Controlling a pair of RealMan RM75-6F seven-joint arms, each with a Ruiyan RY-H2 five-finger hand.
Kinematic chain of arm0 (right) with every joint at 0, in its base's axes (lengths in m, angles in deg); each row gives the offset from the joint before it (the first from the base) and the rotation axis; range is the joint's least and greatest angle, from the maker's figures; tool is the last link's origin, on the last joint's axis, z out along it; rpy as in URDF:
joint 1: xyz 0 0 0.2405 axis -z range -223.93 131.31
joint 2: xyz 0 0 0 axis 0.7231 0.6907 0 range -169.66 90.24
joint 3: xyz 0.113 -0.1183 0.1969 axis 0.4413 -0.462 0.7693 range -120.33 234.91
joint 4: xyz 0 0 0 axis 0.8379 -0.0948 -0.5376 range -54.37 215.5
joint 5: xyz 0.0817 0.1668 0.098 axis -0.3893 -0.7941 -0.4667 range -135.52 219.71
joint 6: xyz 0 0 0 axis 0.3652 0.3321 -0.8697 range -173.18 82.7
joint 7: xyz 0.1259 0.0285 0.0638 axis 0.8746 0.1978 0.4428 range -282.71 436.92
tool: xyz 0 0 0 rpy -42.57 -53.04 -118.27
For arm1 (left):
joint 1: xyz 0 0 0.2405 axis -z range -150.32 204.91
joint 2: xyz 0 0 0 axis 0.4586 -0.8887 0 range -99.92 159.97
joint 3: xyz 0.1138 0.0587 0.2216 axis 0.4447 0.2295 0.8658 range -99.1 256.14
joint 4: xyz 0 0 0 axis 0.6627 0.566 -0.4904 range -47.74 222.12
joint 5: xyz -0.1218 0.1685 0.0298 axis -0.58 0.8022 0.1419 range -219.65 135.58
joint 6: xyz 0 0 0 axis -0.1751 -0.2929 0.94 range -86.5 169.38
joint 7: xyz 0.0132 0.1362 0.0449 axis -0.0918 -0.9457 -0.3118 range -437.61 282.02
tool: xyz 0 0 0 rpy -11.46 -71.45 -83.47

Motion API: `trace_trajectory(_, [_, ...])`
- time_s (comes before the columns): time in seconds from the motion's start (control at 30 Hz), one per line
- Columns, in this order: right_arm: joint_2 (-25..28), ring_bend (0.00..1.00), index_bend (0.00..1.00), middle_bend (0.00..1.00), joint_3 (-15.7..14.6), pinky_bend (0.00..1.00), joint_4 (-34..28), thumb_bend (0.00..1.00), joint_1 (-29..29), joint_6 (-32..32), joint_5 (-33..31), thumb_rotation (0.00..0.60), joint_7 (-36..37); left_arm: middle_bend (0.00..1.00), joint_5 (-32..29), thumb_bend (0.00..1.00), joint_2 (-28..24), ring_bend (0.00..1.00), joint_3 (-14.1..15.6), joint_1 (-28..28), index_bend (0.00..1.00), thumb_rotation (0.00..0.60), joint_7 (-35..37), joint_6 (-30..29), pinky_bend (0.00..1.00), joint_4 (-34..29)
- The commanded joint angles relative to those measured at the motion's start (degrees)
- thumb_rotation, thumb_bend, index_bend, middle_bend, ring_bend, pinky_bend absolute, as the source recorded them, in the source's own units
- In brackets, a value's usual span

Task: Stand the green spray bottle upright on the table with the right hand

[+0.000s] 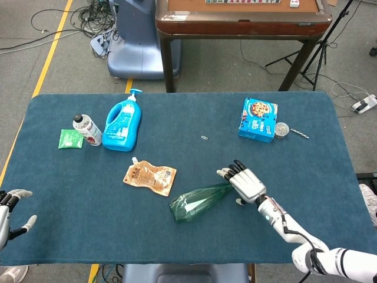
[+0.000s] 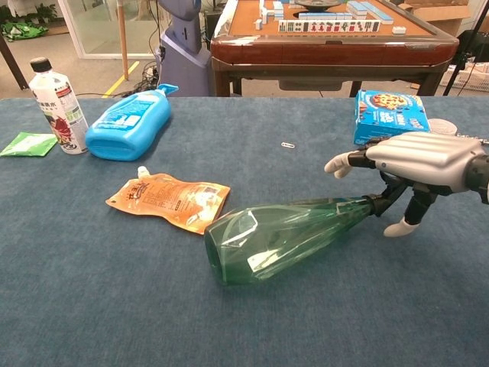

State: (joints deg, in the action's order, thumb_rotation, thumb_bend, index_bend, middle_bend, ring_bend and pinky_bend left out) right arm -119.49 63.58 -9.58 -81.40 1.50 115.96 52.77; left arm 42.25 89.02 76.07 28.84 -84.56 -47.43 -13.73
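1. Head view: the left hand (image 1: 8,211) sits at the table's near left corner, far left of the green spray bottle (image 1: 200,201), fingers spread and holding nothing.
2. A green sachet (image 1: 70,138) and a small white bottle (image 1: 86,130) lie up and well left of the spray bottle, side by side.
3. A blue detergent bottle (image 1: 122,125) lies flat just right of the white bottle.
4. An orange pouch (image 1: 149,177) lies just up-left of the spray bottle's base, not touching it.
5. The green spray bottle lies on its side on the blue table (image 1: 177,242), base toward the near left, black nozzle (image 2: 393,191) toward the right.
6. The right hand (image 1: 246,183) is over the nozzle end, palm down, fingers arched above the neck and thumb below it; not clenched, and I cannot tell whether it touches the bottle.
7. A blue cookie box (image 1: 257,119) lies beyond and right of the spray bottle, a small round tin (image 1: 281,129) beside it.
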Motion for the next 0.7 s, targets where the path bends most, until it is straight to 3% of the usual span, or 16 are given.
trace_trajectory(0.03, [-1.2,0.12,0.14,0.17,0.3,0.08,2.9,0.00,-0.9,-0.6,-2.5,0.600,-0.3,0.31,-0.1,0.26,-0.1,0.29,0.0,-0.1,0.34,0.600,0.2,0.0,0.16,0.1])
trace_trajectory(0.5, [-7.9,0.12,0.14,0.17,4.8,0.08,18.8,0.00,-7.1,-4.9,-13.6,0.600,0.8,0.31,-0.9,0.26,-0.3,0.29,-0.2,-0.6,0.35,0.600,1.6,-0.1,0.16,1.4])
trace_trajectory(0.7, [-11.3,0.12,0.14,0.17,6.8,0.08,23.4,0.00,-10.5,-6.0,-14.8,0.600,2.4,0.31,-1.5,0.26,-0.5,0.29,-0.3,-0.9,0.35,0.600,2.0,0.0,0.16,1.7])
